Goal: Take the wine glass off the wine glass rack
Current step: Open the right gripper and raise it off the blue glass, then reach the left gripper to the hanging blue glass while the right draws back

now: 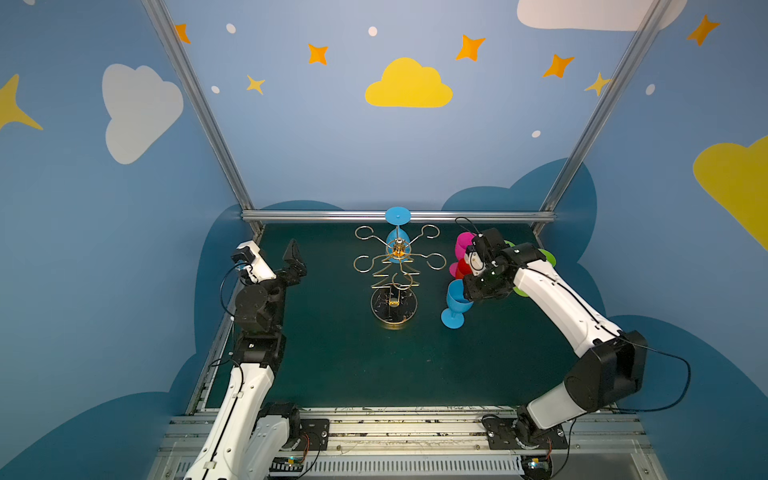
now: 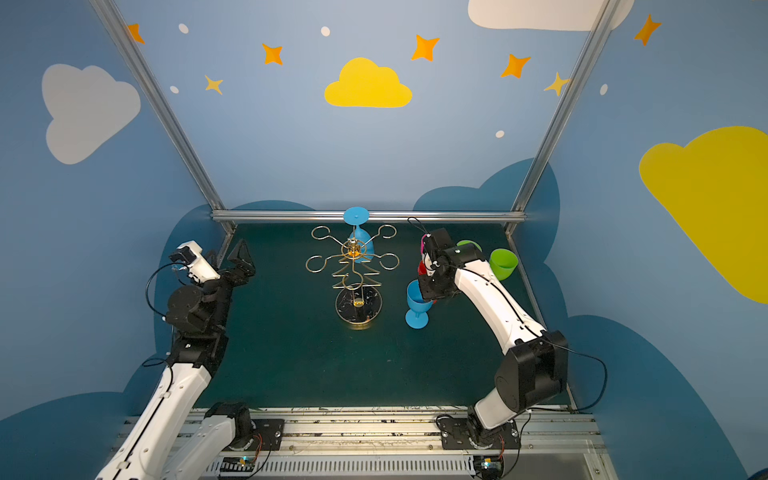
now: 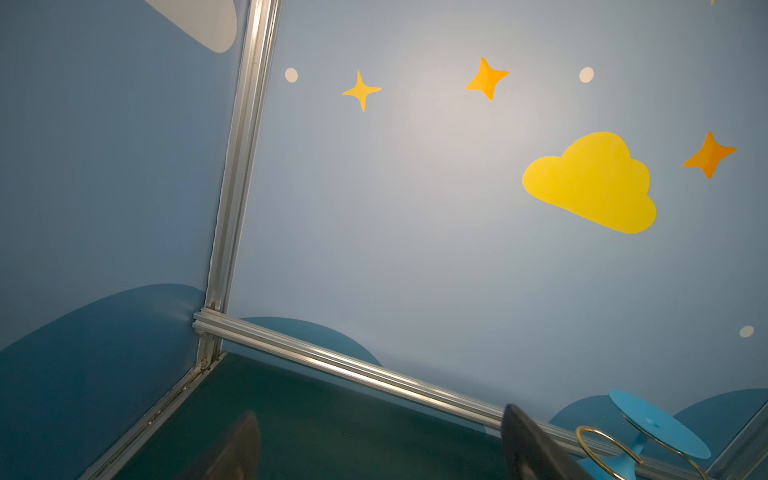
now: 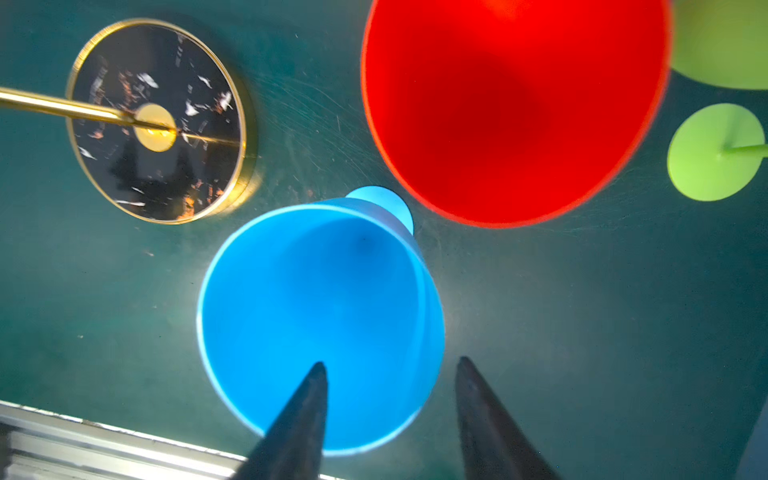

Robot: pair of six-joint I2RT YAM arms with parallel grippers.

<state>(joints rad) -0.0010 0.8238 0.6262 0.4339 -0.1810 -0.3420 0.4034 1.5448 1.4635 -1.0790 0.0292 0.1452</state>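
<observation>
We see the wine glass rack [image 1: 383, 306] standing mid-table. One hanging blue wine glass [image 1: 397, 216] sits bowl-down on its far arm, close to the back rail [image 1: 311, 215]. A standing blue wine glass [image 1: 455, 301] rests upright on the table [image 1: 353, 365], just right of the rack's base and near the red glass [image 4: 515, 108]. Our right gripper [image 4: 391, 362] hovers above it with jaws parted across the rim, one finger over the bowl and one outside, neither pressing the wall. Our left gripper [image 3: 379, 412] stands wide and empty by the left edge. The near half of the table lies open.
</observation>
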